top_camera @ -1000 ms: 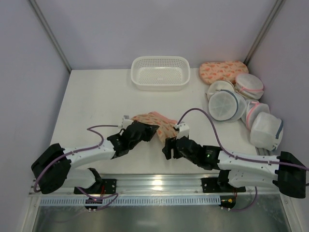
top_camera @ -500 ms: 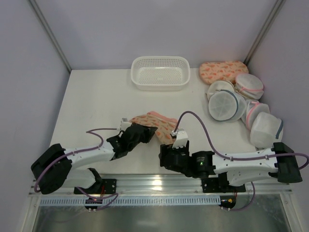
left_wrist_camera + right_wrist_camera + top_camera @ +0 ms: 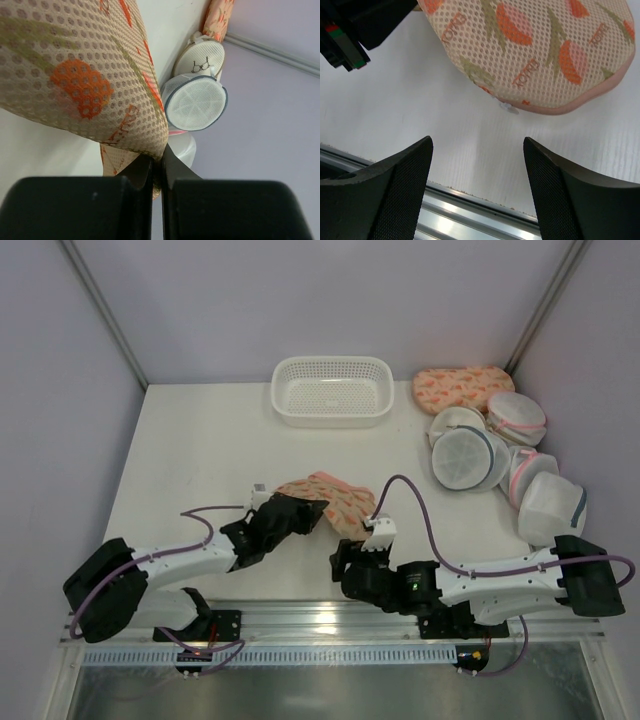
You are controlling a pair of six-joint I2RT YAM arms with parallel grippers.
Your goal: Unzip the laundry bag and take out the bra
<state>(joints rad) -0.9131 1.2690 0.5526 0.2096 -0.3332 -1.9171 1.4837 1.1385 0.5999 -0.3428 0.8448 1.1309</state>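
The laundry bag [image 3: 335, 496] is cream-peach mesh with an orange print and pink edging, and lies at the table's middle front. My left gripper [image 3: 308, 510] is shut on its left edge; in the left wrist view the fabric [image 3: 80, 75] is pinched between the closed gripper [image 3: 157, 167]. My right gripper [image 3: 345, 562] is open and empty, just in front of the bag near the table's front edge. In the right wrist view the bag [image 3: 535, 50] lies beyond the open gripper [image 3: 477, 147], with a small clear zipper pull [image 3: 508, 107] at its pink edge. The bra is hidden.
A white basket [image 3: 332, 390] stands at the back middle. A second peach printed bag [image 3: 462, 387] and several round white mesh bags [image 3: 466, 456] crowd the right side. The metal rail [image 3: 470, 210] runs along the front edge just below my right gripper.
My right gripper has moved slightly toward the front edge and turned a little. My left gripper keeps its hold on the bag, which shifted slightly.
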